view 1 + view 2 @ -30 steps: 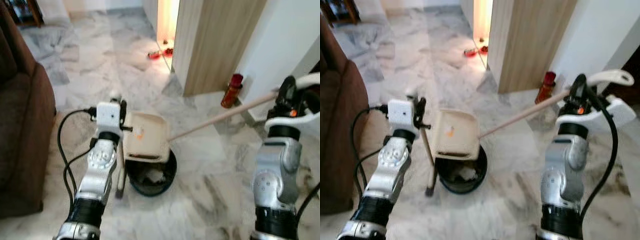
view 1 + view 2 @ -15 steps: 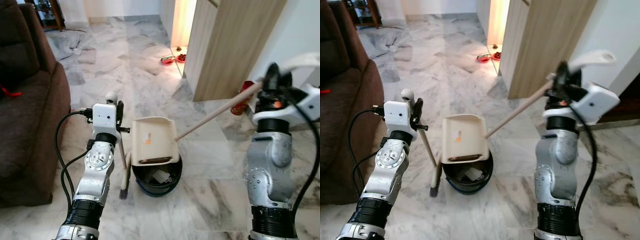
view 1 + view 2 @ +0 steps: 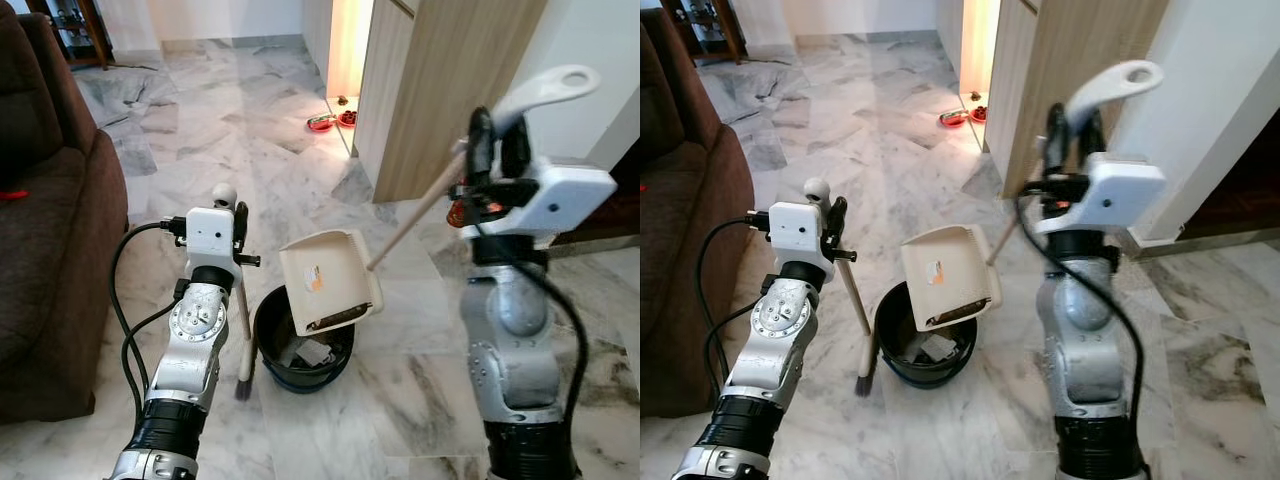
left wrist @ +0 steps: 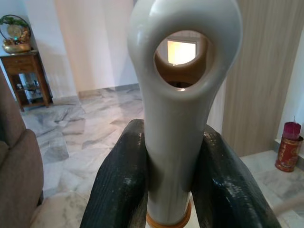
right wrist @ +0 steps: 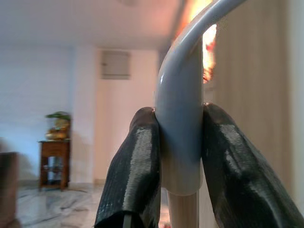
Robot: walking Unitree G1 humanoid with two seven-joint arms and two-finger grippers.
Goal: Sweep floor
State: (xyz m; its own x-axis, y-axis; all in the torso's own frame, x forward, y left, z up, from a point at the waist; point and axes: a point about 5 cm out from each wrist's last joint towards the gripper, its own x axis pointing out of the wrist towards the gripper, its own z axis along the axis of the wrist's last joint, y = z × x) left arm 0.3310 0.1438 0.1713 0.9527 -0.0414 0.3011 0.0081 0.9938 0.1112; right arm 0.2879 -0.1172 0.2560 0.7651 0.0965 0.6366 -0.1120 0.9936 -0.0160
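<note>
A cream dustpan (image 3: pixel 328 280) hangs tilted over a black bin (image 3: pixel 262 330), mouth down, with scraps lying inside the bin. Its long wooden handle (image 3: pixel 415 215) runs up to my right gripper (image 3: pixel 495 150), which is shut on the white grip (image 5: pixel 179 142) at the top. On the bin's left side a broom (image 3: pixel 243 310) stands upright, its bristles (image 3: pixel 243 378) on the marble floor. My left gripper (image 4: pixel 173 128) is shut on the broom's white handle end with the hanging hole (image 4: pixel 183 57).
A brown sofa (image 3: pixel 40 230) fills the left side. A wooden panel wall (image 3: pixel 440 90) stands behind the right arm, with a red canister (image 4: pixel 288 152) at its foot. Red bowls (image 3: pixel 321 124) lie in the lit doorway. Open marble floor stretches ahead.
My right arm has swung left and up with the handle, so the dustpan has turned and shifted right over the bin. The left arm and broom have stayed put. The camera has shifted.
</note>
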